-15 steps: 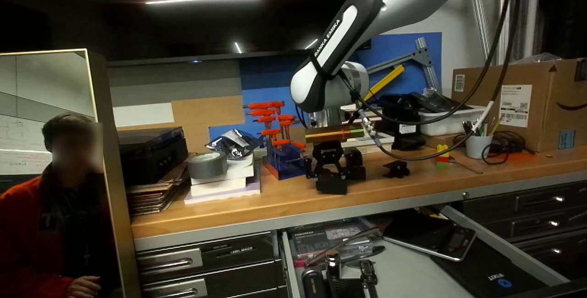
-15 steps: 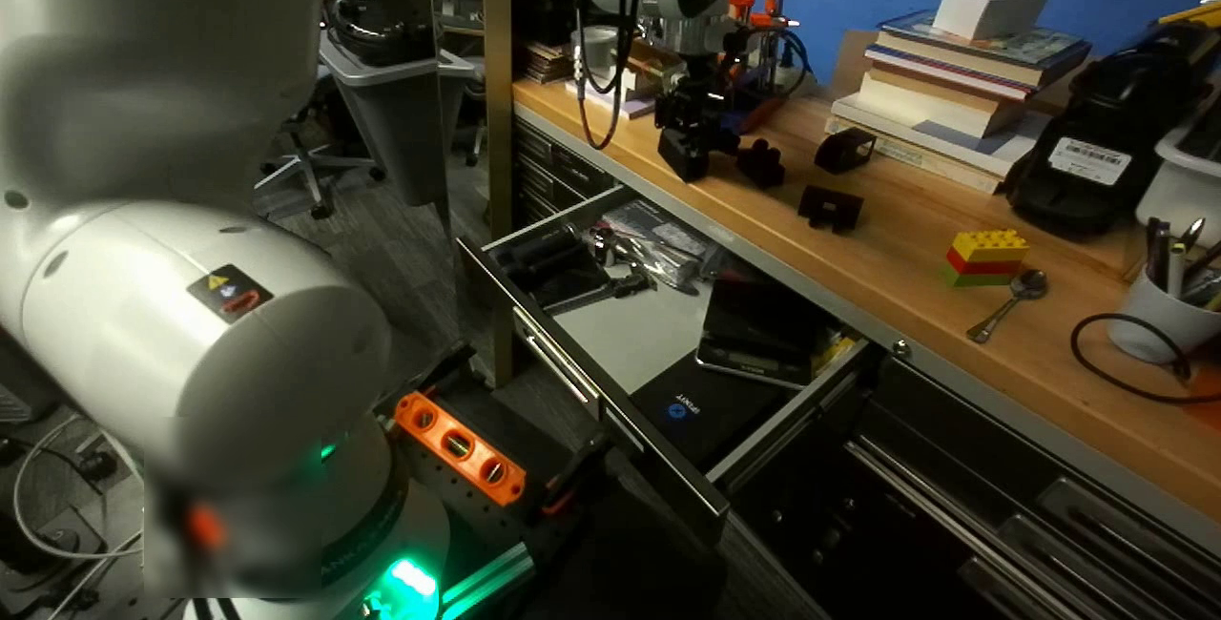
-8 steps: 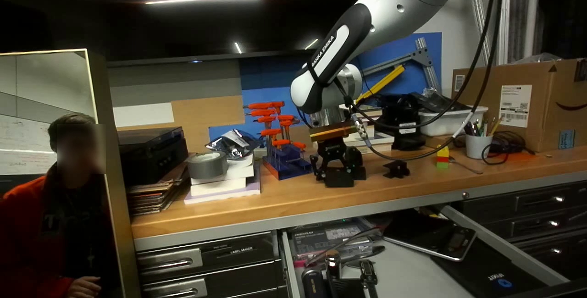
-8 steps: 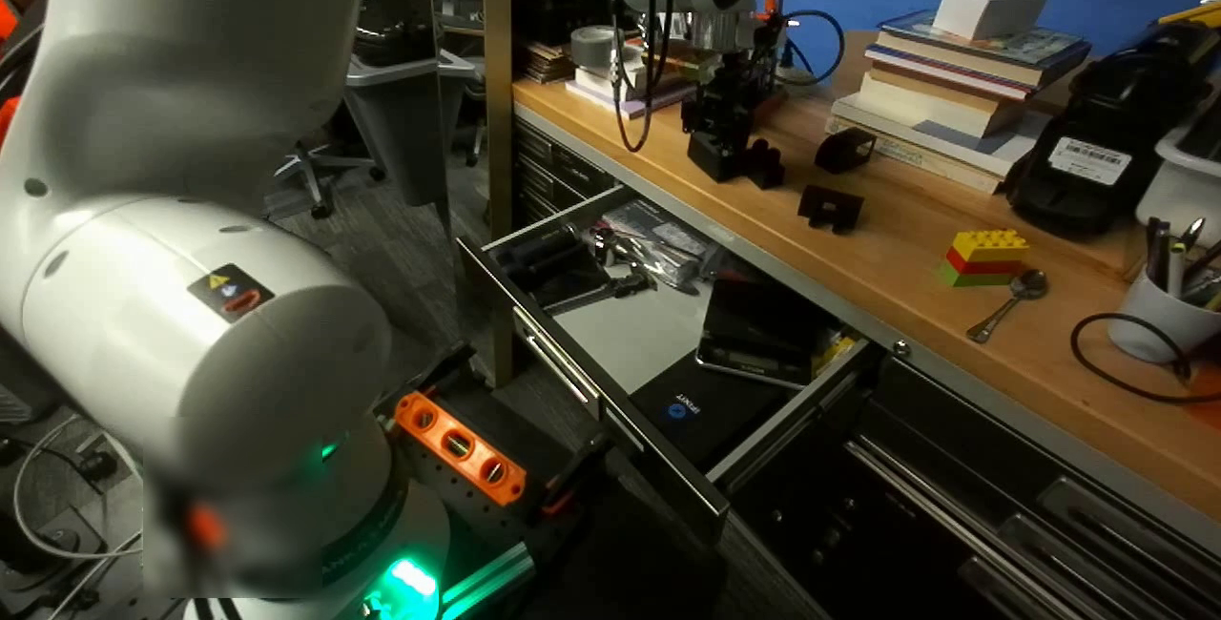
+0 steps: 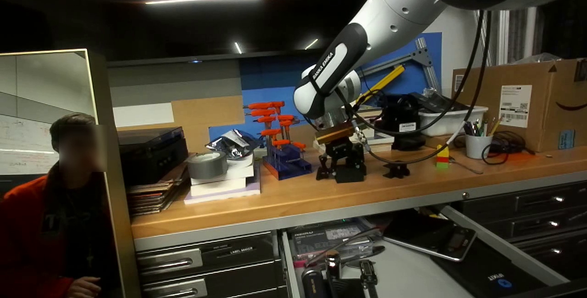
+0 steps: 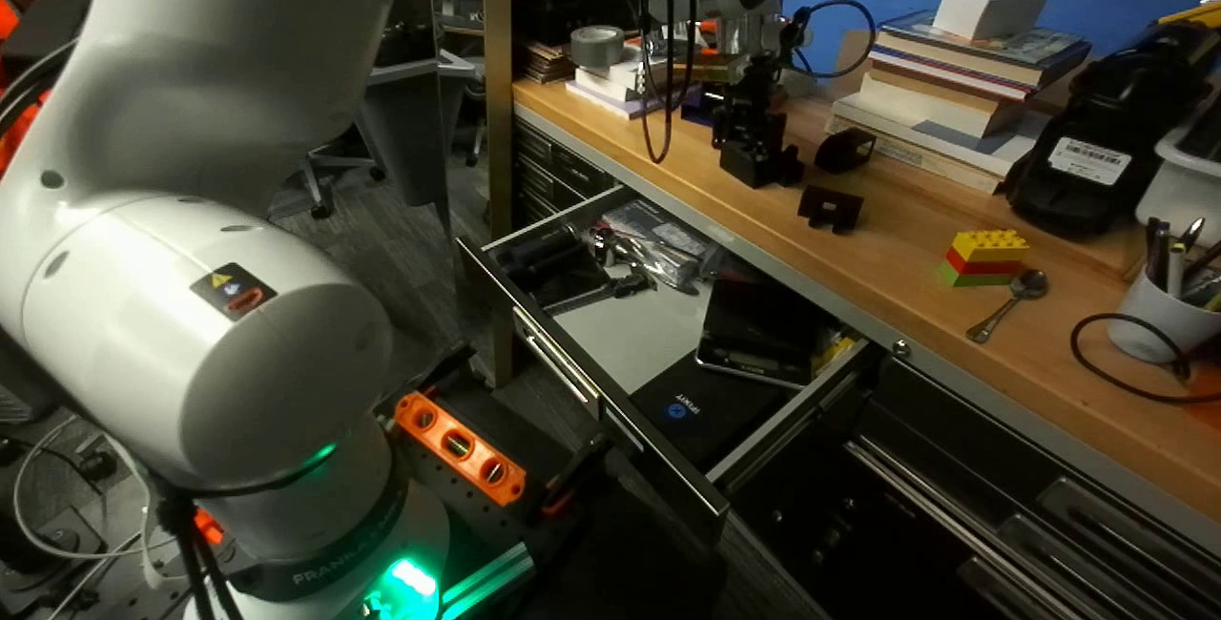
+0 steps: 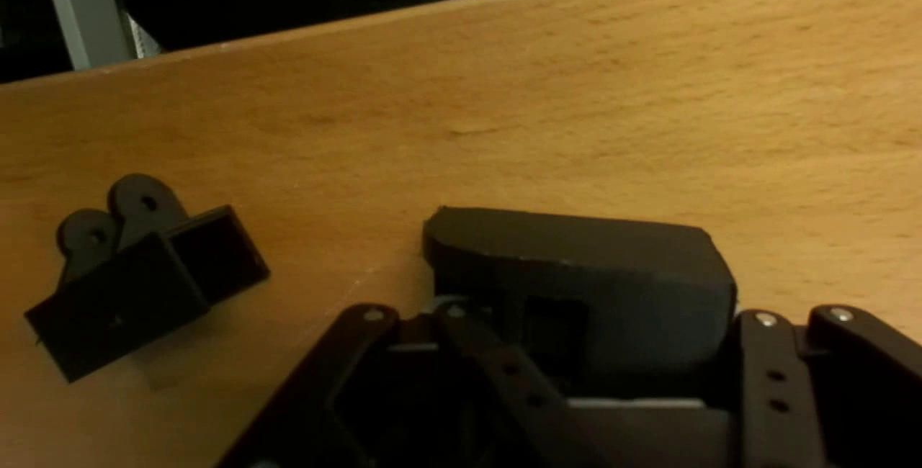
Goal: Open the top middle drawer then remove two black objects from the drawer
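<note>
The top middle drawer (image 6: 799, 415) stands open in both exterior views (image 5: 509, 248). My gripper (image 5: 341, 162) is low over the wooden worktop in both exterior views (image 6: 752, 129). It is shut on a matte black block (image 7: 576, 259), which sits between its fingers in the wrist view. The same block (image 5: 351, 173) hangs at the fingertips in both exterior views (image 6: 749, 165); I cannot tell whether it touches the worktop. A second black piece (image 6: 830, 208) with two rounded lugs lies on the worktop, seen left of the gripper in the wrist view (image 7: 137, 288).
Another black piece (image 6: 845, 150) lies near the gripper, and one (image 6: 790, 165) is partly hidden behind the held block. A rack of orange-handled tools (image 5: 286, 156) stands beside the gripper. A book stack (image 6: 963, 95), toy bricks (image 6: 987, 259) and spoon (image 6: 1011, 305) are farther along.
My gripper has moved along the worktop, rightward in both exterior views, carrying the black block and tilting slightly. The drawer and the pieces on the worktop have not moved.
</note>
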Available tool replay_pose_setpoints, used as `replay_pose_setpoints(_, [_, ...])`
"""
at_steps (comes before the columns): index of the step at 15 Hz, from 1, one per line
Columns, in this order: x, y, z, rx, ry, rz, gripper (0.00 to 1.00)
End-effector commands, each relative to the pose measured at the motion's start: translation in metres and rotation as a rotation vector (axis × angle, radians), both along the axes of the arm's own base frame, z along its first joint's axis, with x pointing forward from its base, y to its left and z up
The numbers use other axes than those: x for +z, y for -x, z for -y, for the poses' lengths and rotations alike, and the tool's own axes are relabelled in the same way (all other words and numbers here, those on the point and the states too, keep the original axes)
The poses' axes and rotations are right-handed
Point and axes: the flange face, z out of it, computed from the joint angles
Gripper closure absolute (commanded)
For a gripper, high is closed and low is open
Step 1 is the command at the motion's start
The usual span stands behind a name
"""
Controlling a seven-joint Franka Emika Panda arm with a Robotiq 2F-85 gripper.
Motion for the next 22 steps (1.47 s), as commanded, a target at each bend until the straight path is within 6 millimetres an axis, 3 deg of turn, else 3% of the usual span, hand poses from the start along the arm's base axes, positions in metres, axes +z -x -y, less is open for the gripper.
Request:
replay_pose_setpoints(1, [-0.010, -0.011, 0.001, -0.016, 0.035, -0.012, 0.79])
replay_pose_setpoints(8, [0.004, 0.007, -0.015, -0.084, 0.042, -0.040, 0.79])
replay_pose_setpoints(18, [0.005, 0.025, -0.024, -0.142, 0.008, -0.049, 0.77])
replay_pose_setpoints(19, [0.006, 0.026, -0.023, -0.150, -0.001, -0.052, 0.38])
replay_pose_setpoints(20, [0.006, 0.027, -0.023, -0.158, -0.014, -0.055, 0.37])
replay_pose_setpoints(22, [0.005, 0.030, -0.022, -0.163, -0.030, -0.060, 0.23])
